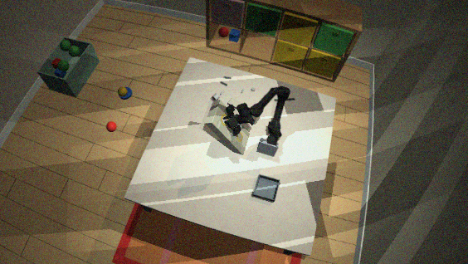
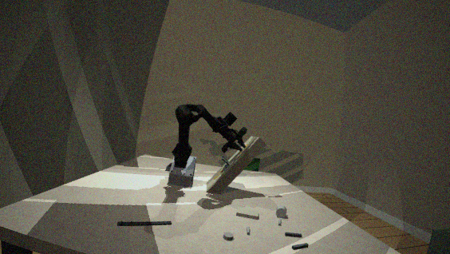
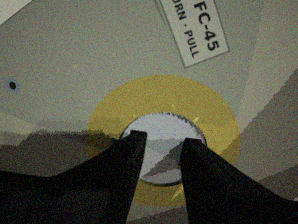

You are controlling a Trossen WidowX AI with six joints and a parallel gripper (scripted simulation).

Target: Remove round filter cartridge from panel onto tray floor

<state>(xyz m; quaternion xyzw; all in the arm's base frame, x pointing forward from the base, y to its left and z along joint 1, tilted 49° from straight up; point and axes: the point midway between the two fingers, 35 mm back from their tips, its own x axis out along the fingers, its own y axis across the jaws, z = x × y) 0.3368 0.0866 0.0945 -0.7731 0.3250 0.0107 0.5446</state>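
Reading the top view from left to right, we first meet a green bin on the floor holding several coloured balls, with two more balls loose on the boards beside it; none of it belongs to our job. Next comes the tilted service panel on the table, where our gripper is pressed against the face. In the wrist view our two fingers stand only slightly apart and are closed on the filter cartridge, the pale disc inside the yellow ring; we judge they grip the bit of its face between the two slots, though the slots themselves are hidden by the fingers. The cartridge appears to sit in its socket, not clearly lifted, and the label above reads in part "turn" and "pull", so we judge we are in the release step with the pulling-out yet to come. Further right is the arm's base, and nearer the table's front edge the tray, well apart from the panel, with nothing in it that we can see. Still ahead: freeing the cartridge, carrying it over, resting it on the tray floor, opening and backing away. At the top edge the shelf unit holds coloured boxes, plus a ball and a cube in one cubby.
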